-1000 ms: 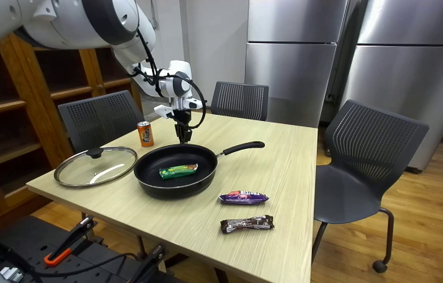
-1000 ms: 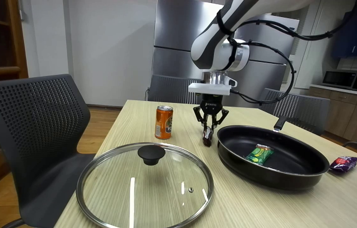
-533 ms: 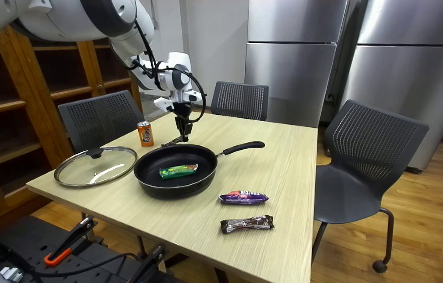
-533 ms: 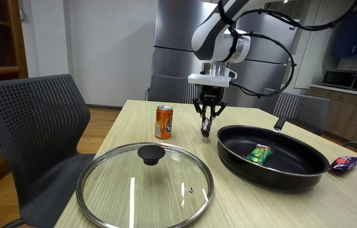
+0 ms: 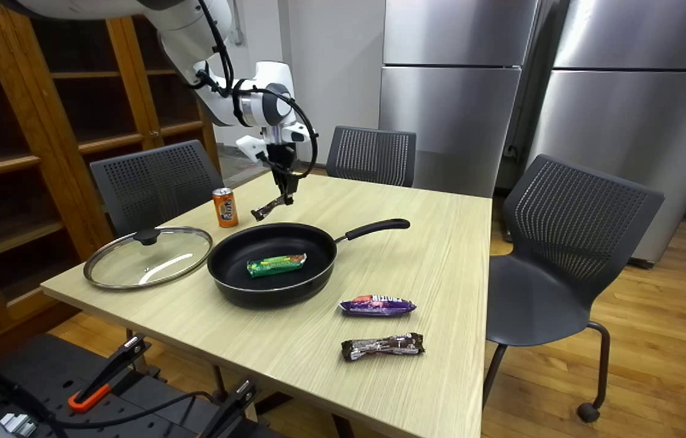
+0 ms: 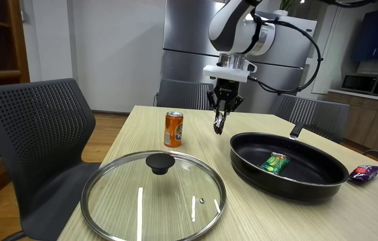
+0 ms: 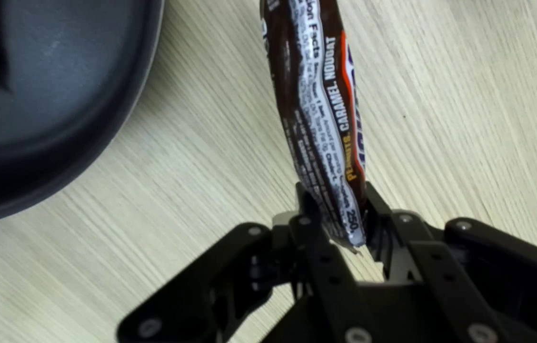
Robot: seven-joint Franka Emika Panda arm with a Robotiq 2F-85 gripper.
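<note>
My gripper (image 7: 337, 200) is shut on one end of a brown-wrapped candy bar (image 7: 321, 95), whose free end sticks out past the fingers. In both exterior views the held bar (image 5: 267, 209) hangs tilted above the table, its free end lower, beside the frying pan. The black pan (image 6: 276, 188) holds a green-wrapped bar (image 6: 276, 163). An orange soda can (image 6: 173, 130) stands upright a short way from the gripper (image 6: 222, 115). In the wrist view, part of the pan (image 7: 83, 164) fills the upper left.
A glass lid (image 6: 118, 201) with a black knob lies flat near the can. Past the pan are a purple-wrapped bar (image 5: 377, 306) and another brown bar (image 5: 382, 346). The pan handle (image 5: 377, 228) points outward over the table (image 5: 440, 377). Chairs (image 5: 562, 261) stand around it.
My gripper has risen, lifting the brown bar off the table. The bar, hidden behind the pan at first in an exterior view, now shows above it. Nothing else has moved.
</note>
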